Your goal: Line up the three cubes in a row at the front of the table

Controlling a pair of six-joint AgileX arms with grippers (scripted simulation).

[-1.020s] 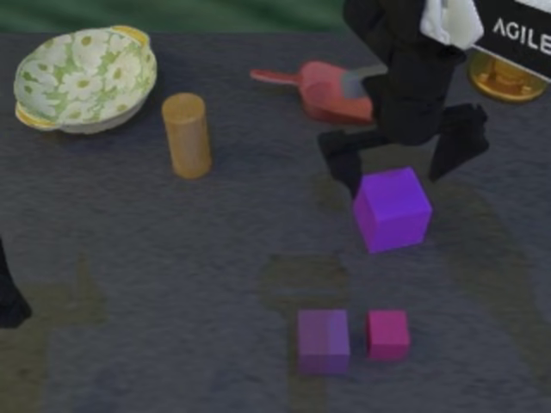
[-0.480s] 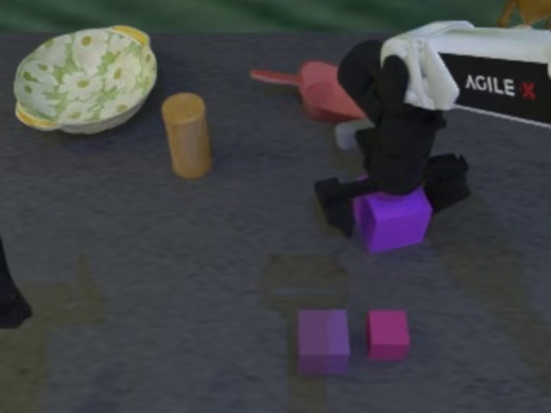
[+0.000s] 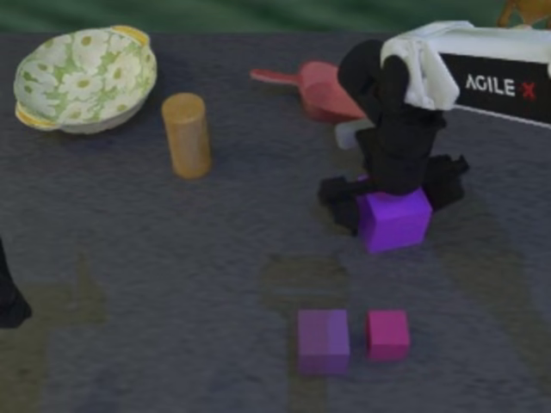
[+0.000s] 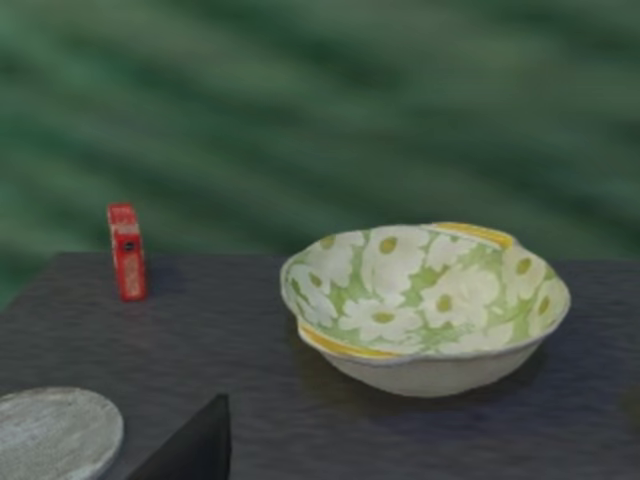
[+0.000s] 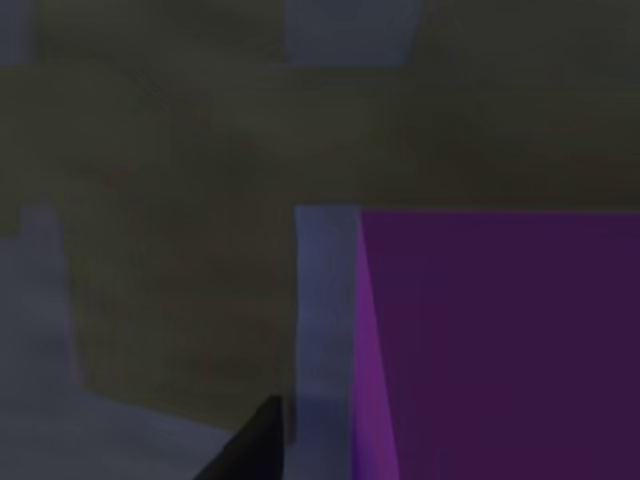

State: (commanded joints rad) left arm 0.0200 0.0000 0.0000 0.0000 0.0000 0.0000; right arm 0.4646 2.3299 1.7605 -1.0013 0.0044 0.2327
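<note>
The right pincer (image 3: 393, 196) is down on the violet cube (image 3: 394, 221), its two black fingers closed against the cube's left and right sides, near the middle of the tabletop (image 3: 172, 258). The dull purple cube (image 3: 324, 341) and magenta-pink cube (image 3: 387, 334) sit side by side, apart, near the front edge. The left arm rests at the left edge.

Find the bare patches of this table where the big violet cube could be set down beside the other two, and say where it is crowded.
Bare dark grey table: left of the dull purple cube, and right of the small magenta-pink cube. Crowded at the far side: floral bowl, amber cylinder, red scoop, and the right gripper around the larger bright violet cube.
</note>
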